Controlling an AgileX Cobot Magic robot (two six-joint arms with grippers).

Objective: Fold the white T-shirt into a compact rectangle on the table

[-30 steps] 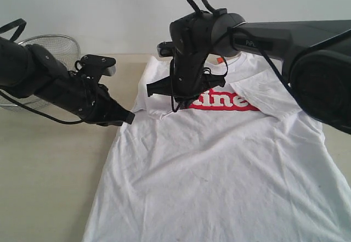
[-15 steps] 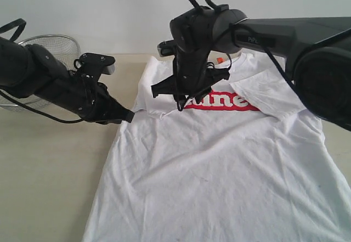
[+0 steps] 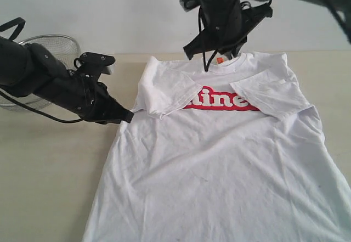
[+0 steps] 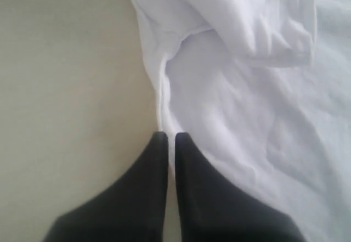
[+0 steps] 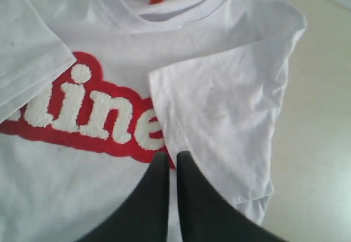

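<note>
The white T-shirt (image 3: 219, 159) lies face up on the table (image 3: 49, 170), red lettering (image 3: 222, 100) across the chest, orange neck tag (image 3: 220, 60) at the collar. Both sleeves are folded inward over the chest. My left gripper (image 3: 129, 116) is low at the shirt's left side below the folded sleeve. It is shut, and the shirt's side edge (image 4: 163, 102) runs in between its tips (image 4: 167, 136). My right gripper (image 3: 219, 50) hangs in the air above the collar, shut and holding nothing. In the right wrist view it (image 5: 171, 154) hovers over the lettering (image 5: 82, 110) and the folded right sleeve (image 5: 219, 116).
A round wire-mesh basket (image 3: 49, 41) stands at the back left behind my left arm. Bare beige tabletop lies left of the shirt and in a strip at its right side (image 3: 329, 77). A pale wall rises behind the table.
My right gripper let go of the shirt's left sleeve, rose up and to the right above the collar, and is shut again. The sleeve stays folded on the chest. The left arm has not moved.
</note>
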